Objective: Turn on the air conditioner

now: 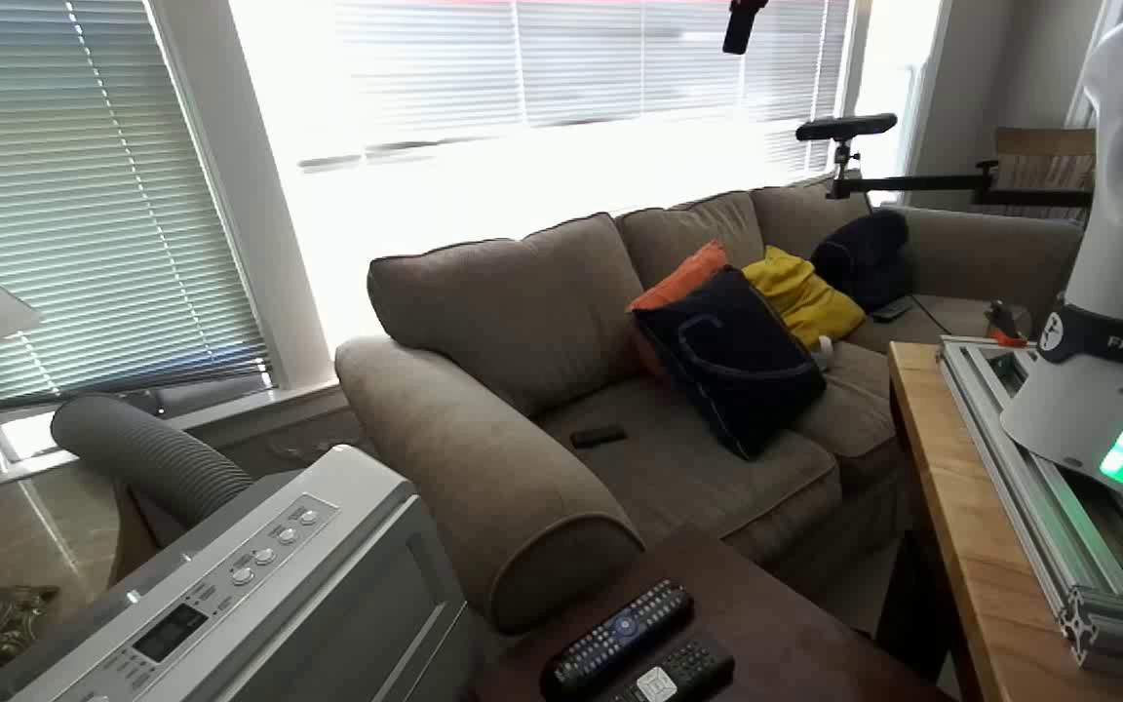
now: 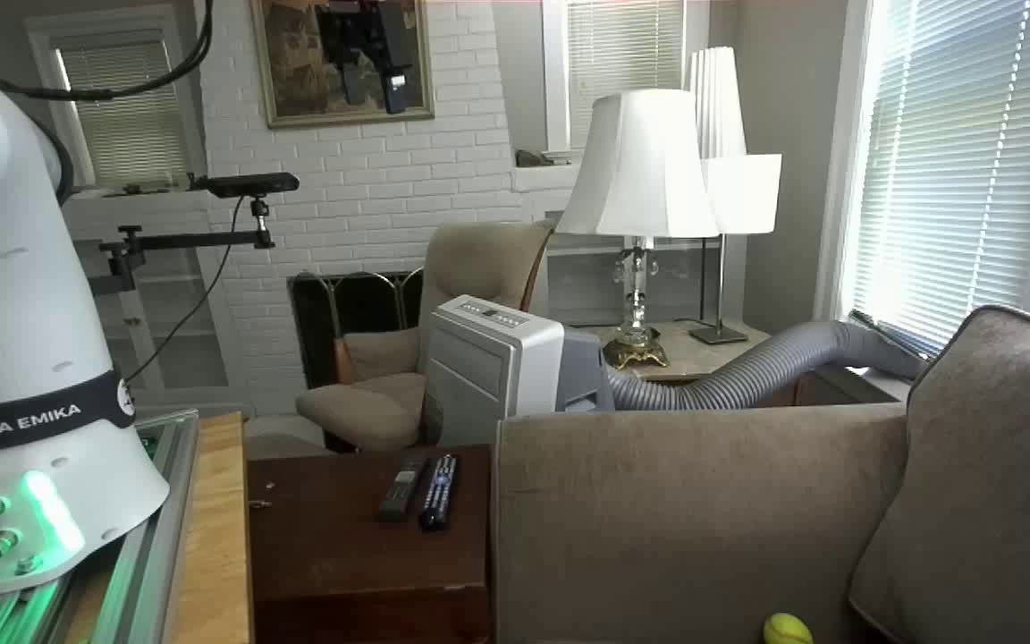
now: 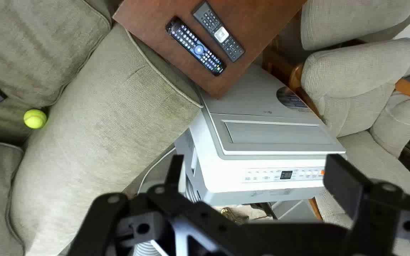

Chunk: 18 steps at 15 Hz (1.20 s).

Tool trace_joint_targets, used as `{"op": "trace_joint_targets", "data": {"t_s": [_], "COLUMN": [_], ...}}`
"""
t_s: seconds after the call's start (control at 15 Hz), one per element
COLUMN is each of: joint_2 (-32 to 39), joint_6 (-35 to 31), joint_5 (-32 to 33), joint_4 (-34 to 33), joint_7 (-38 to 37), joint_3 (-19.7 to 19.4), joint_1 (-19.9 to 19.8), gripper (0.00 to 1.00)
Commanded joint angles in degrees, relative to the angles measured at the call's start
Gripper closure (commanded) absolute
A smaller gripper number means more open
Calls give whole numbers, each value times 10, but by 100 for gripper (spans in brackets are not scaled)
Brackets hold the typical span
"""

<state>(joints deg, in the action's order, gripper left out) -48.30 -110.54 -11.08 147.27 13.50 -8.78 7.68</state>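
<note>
The sofa (image 2: 703, 510) is the bulkiest thing here, and the air conditioner (image 2: 470, 380), which is to be switched on, stands just beside its arm, between it and the beige armchair (image 2: 479, 255) and just past the dark wooden table (image 2: 336, 546). Its set-up looks complete: a grey hose (image 2: 734, 376) leads from the unit toward the window (image 2: 935, 161). The gripper (image 3: 256, 170) hangs high and well apart from it in both exterior views, its fingers (image 3: 343, 185) spread wide and holding nothing, so no press is under way. In the wrist view the control panel (image 3: 273, 176) shows between them, which suggests that lining up is the step in hand. Left to do, I judge, are the descent, bringing a fingertip onto the right control, and the push itself. The display (image 1: 170, 632) looks dark, though any lit digits are too small to tell; most likely the unit is not yet on. Past the row of white buttons (image 3: 308, 173) sits an orange spot (image 3: 322, 172), perhaps the power button, and nothing appears to touch it.
</note>
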Motion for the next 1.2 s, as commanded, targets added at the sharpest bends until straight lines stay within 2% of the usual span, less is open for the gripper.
{"op": "trace_joint_targets", "data": {"t_s": [0.0, 0.33, 0.53, 0.87, 1.13], "joint_2": [2, 2, 13, 55, 141], "joint_6": [3, 3, -44, -182, -304], "joint_5": [-7, -7, -34, -92, -115], "joint_4": [-2, -2, 5, 12, -11], "joint_7": [7, 7, 4, -22, -64], "joint_3": [8, 8, 28, 107, 172], "joint_1": [-11, -11, 13, 74, 121], "gripper": [0, 0, 0, 0, 0]}}
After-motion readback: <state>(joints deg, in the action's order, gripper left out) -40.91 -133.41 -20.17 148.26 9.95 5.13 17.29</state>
